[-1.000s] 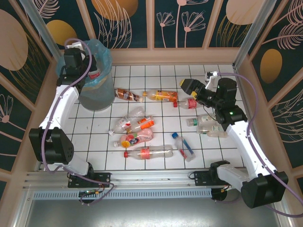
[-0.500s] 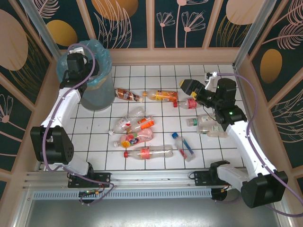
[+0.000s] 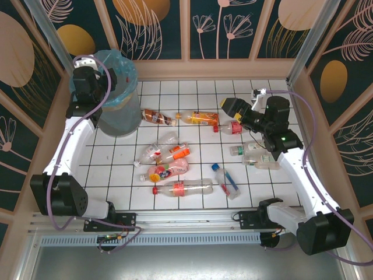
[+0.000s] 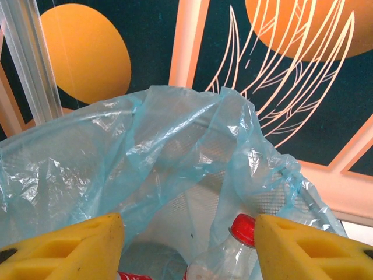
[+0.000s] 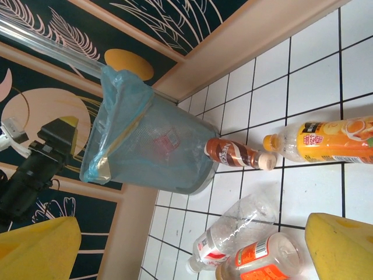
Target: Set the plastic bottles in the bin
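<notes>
Many plastic bottles strewn across tiled table, bin back-left

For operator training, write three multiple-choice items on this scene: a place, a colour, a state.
1. The bin stands at the table's: A near edge; B far-left corner; C far-right corner.
2. The bottle inside the bin has a cap that is: A green; B black; C red.
3. The left gripper has its jaws: A open and empty; B shut on a bottle; C shut on the bag.
Key: B, the top view shows it far left; C, the left wrist view shows a red cap; A, the jaws are apart with nothing between.
</notes>
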Tool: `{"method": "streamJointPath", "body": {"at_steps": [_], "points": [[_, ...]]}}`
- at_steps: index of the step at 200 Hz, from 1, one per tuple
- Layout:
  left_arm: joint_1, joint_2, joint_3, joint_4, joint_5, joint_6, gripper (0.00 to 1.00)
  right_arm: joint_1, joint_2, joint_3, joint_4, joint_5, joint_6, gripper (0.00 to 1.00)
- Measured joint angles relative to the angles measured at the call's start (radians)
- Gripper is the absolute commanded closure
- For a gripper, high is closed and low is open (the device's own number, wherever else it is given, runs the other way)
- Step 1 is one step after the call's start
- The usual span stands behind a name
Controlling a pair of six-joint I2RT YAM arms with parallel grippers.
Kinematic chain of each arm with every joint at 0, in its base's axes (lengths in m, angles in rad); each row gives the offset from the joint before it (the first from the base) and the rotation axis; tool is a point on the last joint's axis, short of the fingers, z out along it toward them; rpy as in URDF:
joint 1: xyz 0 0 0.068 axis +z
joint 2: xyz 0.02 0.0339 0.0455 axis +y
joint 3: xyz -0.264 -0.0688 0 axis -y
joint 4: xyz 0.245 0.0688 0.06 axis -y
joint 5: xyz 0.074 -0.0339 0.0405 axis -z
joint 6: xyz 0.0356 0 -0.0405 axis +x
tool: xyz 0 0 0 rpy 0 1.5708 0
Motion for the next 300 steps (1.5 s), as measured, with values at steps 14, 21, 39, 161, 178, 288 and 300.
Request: {"method": "streamJointPath", "body": {"at_steps": [14,21,39,161,178,288,300], "points": [[0.000,0.000,-0.007,0.001,0.000,0.000,0.39,0.002,0.005,0.000,0.000,0.000,-0.001,0.01],[0.000,-0.001,-0.011,0.001,0.001,0.000,0.40,0.003,0.008,0.000,-0.003,0.000,-0.003,0.01],[0.000,-0.007,-0.012,-0.002,0.001,0.000,0.41,0.009,0.021,0.007,-0.028,0.005,-0.024,0.01],[-0.326,-0.319,-0.094,-0.119,0.080,0.051,0.44,0.735,0.123,-0.047,-0.238,0.255,-0.949,0.01],[-0.348,-0.362,-0.185,-0.149,0.113,0.050,0.42,0.806,0.087,-0.145,-0.232,0.294,-1.047,0.01],[-0.351,-0.494,-0.418,-0.208,0.244,0.038,0.39,0.938,0.283,-0.196,-0.247,0.464,-1.280,0.16],[-0.351,-0.497,-0.418,-0.208,0.243,0.038,0.39,0.945,0.293,-0.196,-0.245,0.473,-1.281,0.16]]}}
